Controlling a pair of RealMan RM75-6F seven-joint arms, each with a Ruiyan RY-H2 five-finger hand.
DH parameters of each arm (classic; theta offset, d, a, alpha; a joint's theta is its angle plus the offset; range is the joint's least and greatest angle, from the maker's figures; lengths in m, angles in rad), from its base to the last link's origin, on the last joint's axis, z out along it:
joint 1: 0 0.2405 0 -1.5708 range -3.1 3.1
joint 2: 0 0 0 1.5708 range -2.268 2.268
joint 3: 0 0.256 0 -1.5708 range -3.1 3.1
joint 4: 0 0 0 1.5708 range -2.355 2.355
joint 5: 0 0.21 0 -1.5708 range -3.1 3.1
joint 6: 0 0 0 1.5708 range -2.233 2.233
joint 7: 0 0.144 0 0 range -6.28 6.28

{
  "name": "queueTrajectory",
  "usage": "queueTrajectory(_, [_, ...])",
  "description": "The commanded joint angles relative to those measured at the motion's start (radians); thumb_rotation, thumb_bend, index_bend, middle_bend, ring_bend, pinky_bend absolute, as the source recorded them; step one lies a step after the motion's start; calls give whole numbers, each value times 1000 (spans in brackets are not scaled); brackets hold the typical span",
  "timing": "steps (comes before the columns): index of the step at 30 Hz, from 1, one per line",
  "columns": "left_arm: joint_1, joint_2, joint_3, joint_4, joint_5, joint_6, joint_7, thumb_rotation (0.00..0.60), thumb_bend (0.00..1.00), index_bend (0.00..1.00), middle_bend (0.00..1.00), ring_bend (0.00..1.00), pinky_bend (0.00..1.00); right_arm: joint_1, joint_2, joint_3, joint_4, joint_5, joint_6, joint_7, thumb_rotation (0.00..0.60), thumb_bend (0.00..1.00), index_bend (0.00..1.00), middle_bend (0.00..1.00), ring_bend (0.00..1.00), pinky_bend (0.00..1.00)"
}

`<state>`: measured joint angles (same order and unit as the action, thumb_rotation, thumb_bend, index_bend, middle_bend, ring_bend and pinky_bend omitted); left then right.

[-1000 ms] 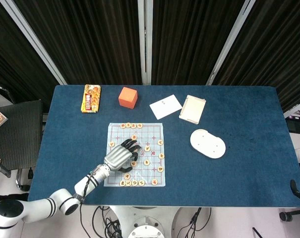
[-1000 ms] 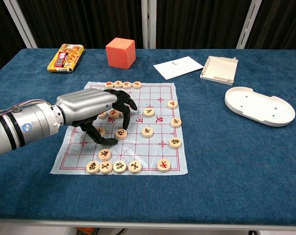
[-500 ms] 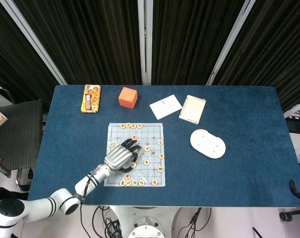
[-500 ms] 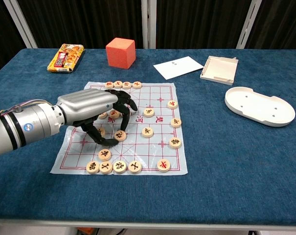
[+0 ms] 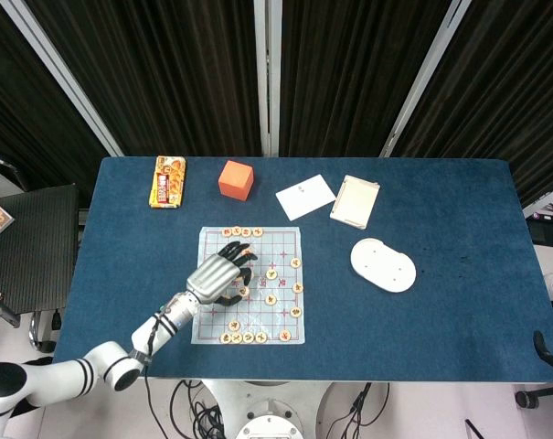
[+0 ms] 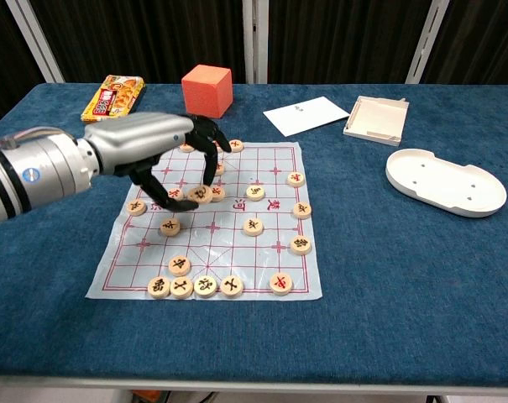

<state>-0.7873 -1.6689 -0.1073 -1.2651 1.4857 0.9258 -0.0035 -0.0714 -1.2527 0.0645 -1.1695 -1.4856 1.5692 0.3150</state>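
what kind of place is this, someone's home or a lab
Most likely a lab or test room, not a home: a blue-covered table before dark curtains, a robot hand pinching a piece over a Chinese chess mat, and props like an orange cube.

left robot hand (image 6: 165, 155) | raised, fingers curled, pinching | right: open, at the right table edge

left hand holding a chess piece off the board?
Yes, in the chest view the left hand pinches a chess piece between its fingertips, lifted above the board.
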Motion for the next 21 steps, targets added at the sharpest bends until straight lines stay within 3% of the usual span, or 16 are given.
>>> queueTrajectory(1, [-32,13,-36,7,-43,-44,16,600,305,549,158,0,70,0,-2,-2,-1,-3,1,-2,600,326,0,0,0,0])
queueTrajectory(10, [-122,-68,-84,173,-148,-196,-10,600,305,549,159,0,70,-2,8,-5,-28,-28,34,-8,600,326,0,0,0,0])
queueTrajectory(21, [-185,-132,-93,320,-186,-280,-34,600,305,549,162,0,73,0,49,-10,-106,-51,52,-63,600,327,0,0,0,0])
